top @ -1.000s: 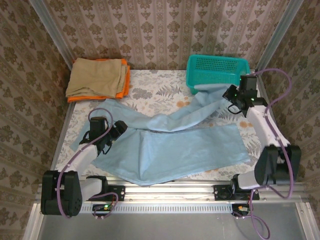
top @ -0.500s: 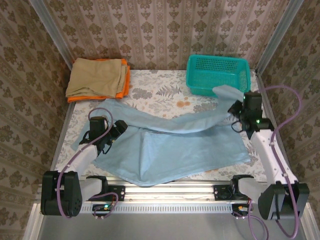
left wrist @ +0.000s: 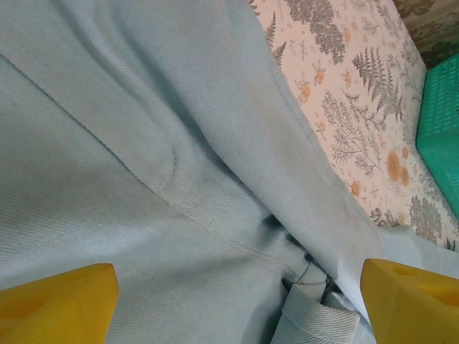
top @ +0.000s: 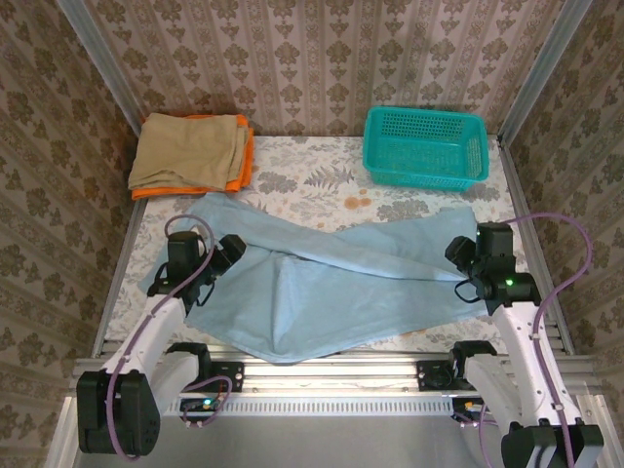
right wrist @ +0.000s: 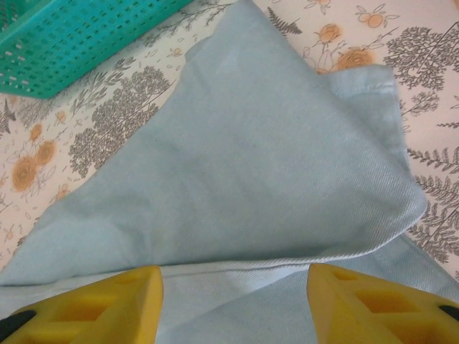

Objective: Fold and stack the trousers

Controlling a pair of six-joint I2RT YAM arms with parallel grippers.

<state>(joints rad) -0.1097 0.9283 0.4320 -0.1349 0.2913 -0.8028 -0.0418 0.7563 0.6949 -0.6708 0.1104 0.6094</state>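
Pale twill trousers lying creased on floral table, left claw and right claw gaping, empty

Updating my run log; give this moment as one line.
trousers: spread, one leg over the other | left tool: open above them | right tool: open above leg end

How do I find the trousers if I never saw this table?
Look at the near half of the flowery table. The trousers lie spread out there, a big pale blue cloth. The tan cloth and orange cloth in the far left corner are small and folded.
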